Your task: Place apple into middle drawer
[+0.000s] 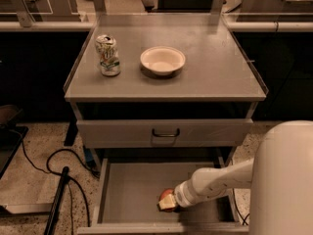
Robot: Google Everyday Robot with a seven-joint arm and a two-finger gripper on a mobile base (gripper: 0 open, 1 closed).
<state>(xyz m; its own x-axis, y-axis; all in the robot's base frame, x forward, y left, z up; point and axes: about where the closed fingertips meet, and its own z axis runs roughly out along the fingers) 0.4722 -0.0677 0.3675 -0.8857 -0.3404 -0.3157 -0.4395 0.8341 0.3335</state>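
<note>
The middle drawer (132, 190) is pulled open below the cabinet top, showing its flat grey floor and low side walls. The red-orange apple (166, 196) is low inside it, near the front middle, partly hidden by my gripper. My gripper (167, 202) reaches in from the right on a white arm and is at the apple, close to the drawer floor. The apple shows between the gripper's end and the floor; I cannot tell whether it rests on the floor.
A closed drawer front with a black loop handle (165, 132) sits above the open drawer. On the cabinet top (215, 72) stand a crushed soda can (108, 56) and a white bowl (162, 60). Black cables (58, 175) lie on the speckled floor at left.
</note>
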